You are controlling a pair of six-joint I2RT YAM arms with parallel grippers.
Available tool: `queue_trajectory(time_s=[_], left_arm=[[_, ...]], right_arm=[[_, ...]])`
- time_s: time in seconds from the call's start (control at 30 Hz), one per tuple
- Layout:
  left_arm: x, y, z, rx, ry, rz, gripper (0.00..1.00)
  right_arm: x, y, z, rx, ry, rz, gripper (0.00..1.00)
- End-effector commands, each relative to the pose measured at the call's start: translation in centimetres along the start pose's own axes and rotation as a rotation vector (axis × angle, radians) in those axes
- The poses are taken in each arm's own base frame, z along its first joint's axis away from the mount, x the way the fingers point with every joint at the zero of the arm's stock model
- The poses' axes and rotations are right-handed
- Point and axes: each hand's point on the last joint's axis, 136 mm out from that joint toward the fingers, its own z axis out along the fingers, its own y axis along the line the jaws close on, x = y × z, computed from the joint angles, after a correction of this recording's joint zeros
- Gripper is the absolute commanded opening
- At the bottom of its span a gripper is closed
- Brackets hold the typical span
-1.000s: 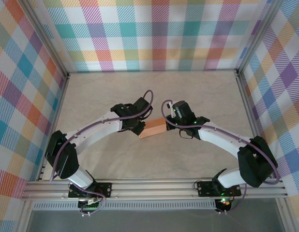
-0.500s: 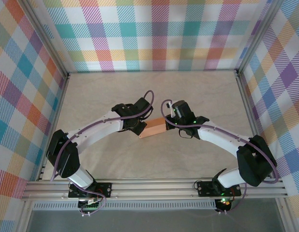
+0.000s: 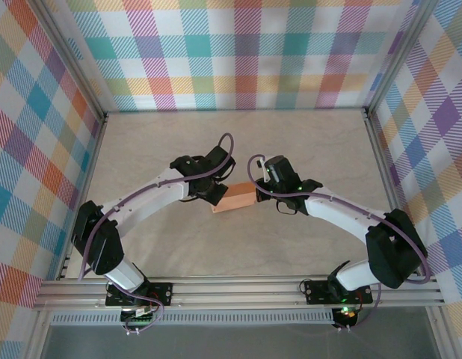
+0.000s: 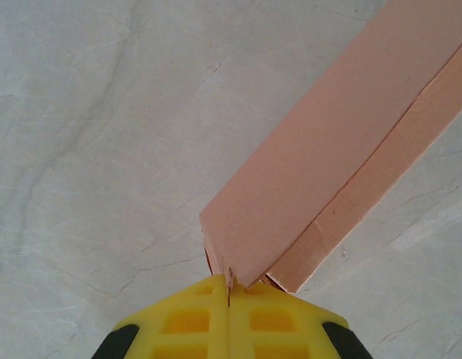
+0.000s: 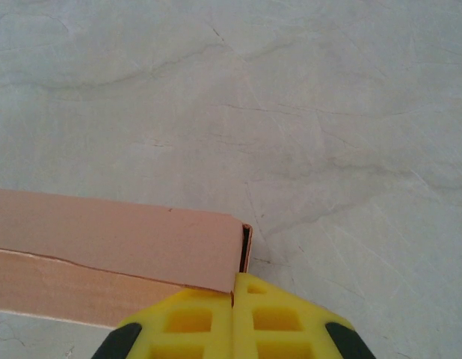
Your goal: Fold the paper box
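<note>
The paper box point(image 3: 233, 199) is a salmon-orange, flat rectangular box at the middle of the table, lying between my two grippers. My left gripper point(image 3: 214, 196) is at its left end. In the left wrist view the box point(image 4: 321, 172) runs off to the upper right, and the yellow fingers point(image 4: 186, 321) of the left gripper point(image 4: 229, 288) are shut on a thin card edge at its near corner. My right gripper point(image 3: 259, 190) is at the right end. In the right wrist view the right gripper point(image 5: 232, 299) is shut at the box's point(image 5: 111, 243) end corner, where a narrow dark gap shows.
The table point(image 3: 231, 142) is pale and marble-patterned, ringed by checked walls point(image 3: 238, 52) and an aluminium frame point(image 3: 238, 288) at the near edge. Bare table surface lies behind and in front of the box.
The left gripper has closed, and the box has stayed in about the same place. The right arm has barely moved.
</note>
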Motion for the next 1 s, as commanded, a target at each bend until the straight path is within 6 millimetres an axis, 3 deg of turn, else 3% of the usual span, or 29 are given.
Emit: queue_trajectory(time_s=[0.0,0.97], left_arm=[[-0.9,-0.9,-0.1,0.054,0.005,-0.055,0.00],[-1.9,-1.3,2.2,0.371,0.105,-0.517,0.00]], right_arm=[[1.3,0.8,0.3,-0.008,0.075,-0.010,0.00],[1.0,2.1,0.4,0.022,0.085,-0.099,0.00]])
